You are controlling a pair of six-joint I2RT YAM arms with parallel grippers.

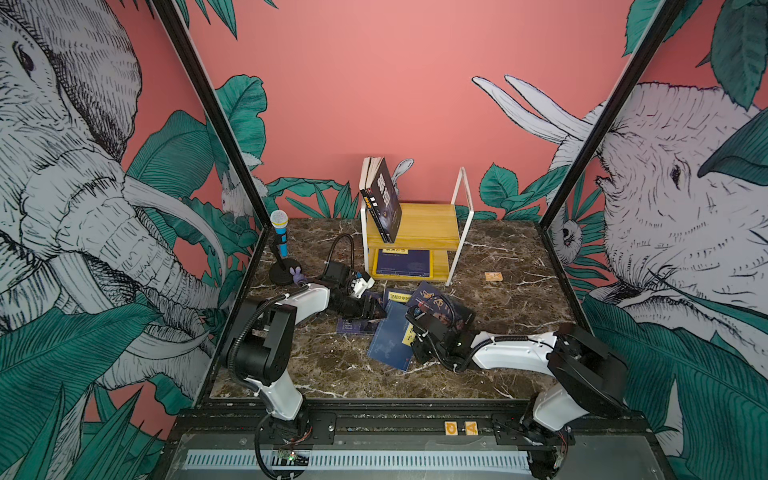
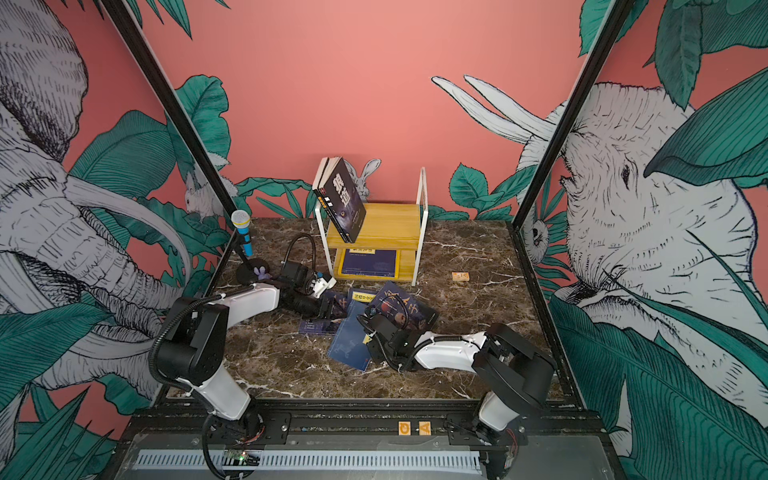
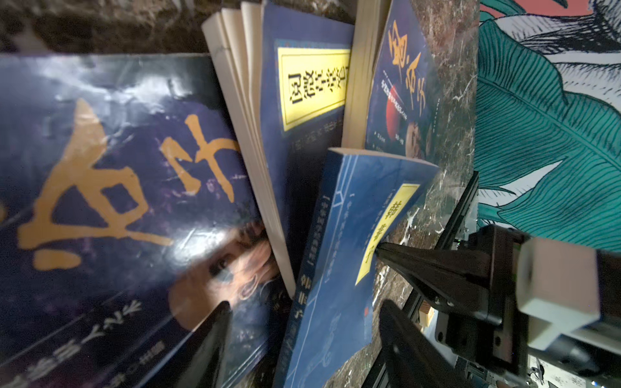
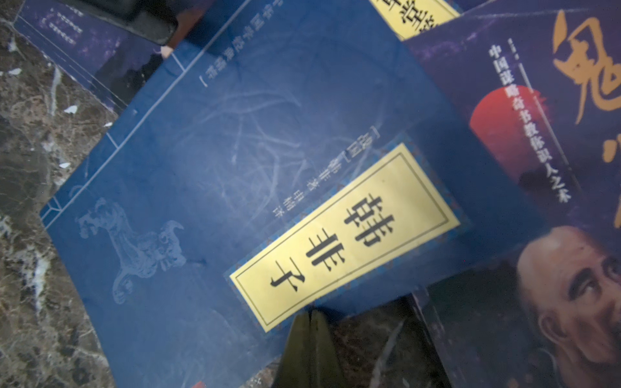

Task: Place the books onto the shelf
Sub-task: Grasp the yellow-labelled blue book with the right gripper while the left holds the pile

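Note:
The shelf [image 1: 432,232] stands at the back, with a black white-lettered book [image 1: 384,199] leaning on its top board and a navy yellow-label book [image 1: 401,262] lying flat below. Several books lie overlapped on the marble. My left gripper [image 3: 305,304] is open, low over a navy gold-lettered portrait book [image 3: 100,201] and the spine of a blue yellow-label book [image 3: 342,235]. My right gripper [image 4: 311,314] is shut, tips touching that blue book [image 4: 235,168] at its label edge. Another yellow-label book [image 3: 302,100] and a second portrait book [image 4: 537,168] lie beside them.
A blue microphone on a black stand [image 1: 279,232] and a small purple rabbit toy [image 1: 296,274] sit at the back left. A small wooden block [image 1: 493,276] lies right of the shelf. Black frame posts [image 1: 208,104] rise at the table's back corners.

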